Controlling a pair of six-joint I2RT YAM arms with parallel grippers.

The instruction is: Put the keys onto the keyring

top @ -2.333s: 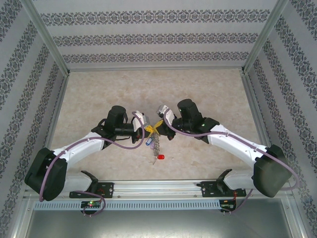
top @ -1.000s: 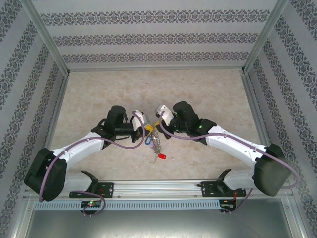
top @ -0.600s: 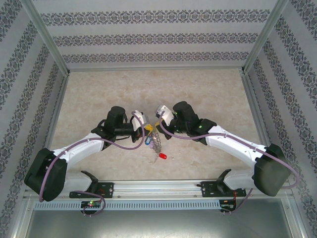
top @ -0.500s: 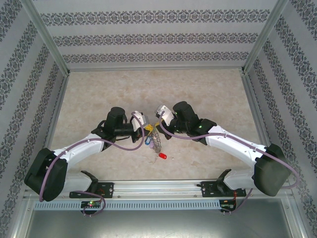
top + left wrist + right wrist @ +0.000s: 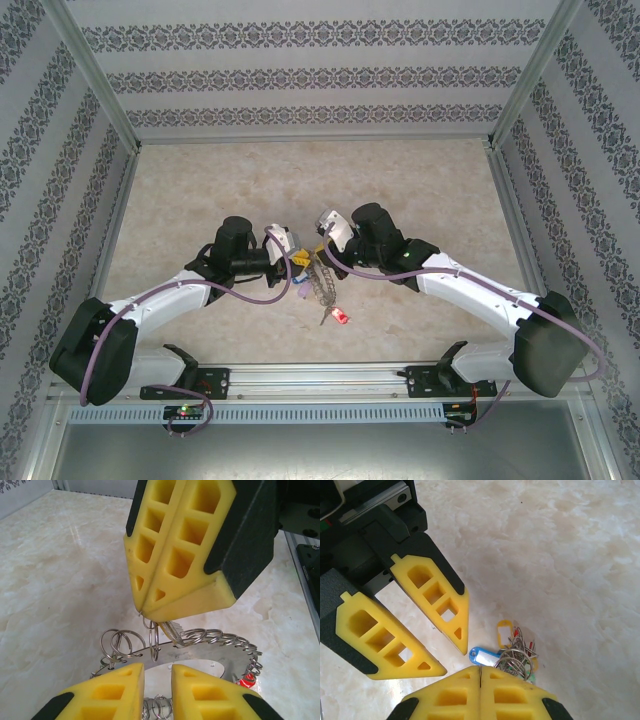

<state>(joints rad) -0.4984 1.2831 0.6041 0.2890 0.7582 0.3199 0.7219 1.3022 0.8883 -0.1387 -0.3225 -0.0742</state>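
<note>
- Right pincer (image 5: 146,611) clenched, both yellow pads pressed flat together; a thin wire loop (image 5: 154,641) of the keyring (image 5: 318,284) comes out from under its tip.
- Keyring hangs below that tip, between the two pincers, over the middle of the bench (image 5: 200,190) and nearer its near edge than its far one.
- From the left wrist it reads as a flat grey band, tilted, fringed with small split rings (image 5: 122,642).
- Cannot tell whether its lower end touches the bench.
- Keys (image 5: 519,656) bunch just beside the right pincer's tip.
- A blue tag (image 5: 485,656) lies at the bunch's left, a yellow tag (image 5: 504,630) above it.
- A red tag (image 5: 342,318) sits at the ring's lowest end, toward the near edge.
- Cannot tell which keys are threaded on and which merely lie against the ring.
- Left pincer (image 5: 451,659) released: its fingers (image 5: 437,605) stand apart, with bare bench showing between them.
- Its tips are just beside the right pincer's tip, near the ring; contact with the ring cannot be told.
- Both arms reach in from the near corners and meet tip to tip; purple cables (image 5: 250,290) loop along them.
- Bench top is pale marbled stone; a metal rail (image 5: 320,378) runs along the near edge.
- Patterned walls (image 5: 320,80) close the far, left and right edges.
</note>
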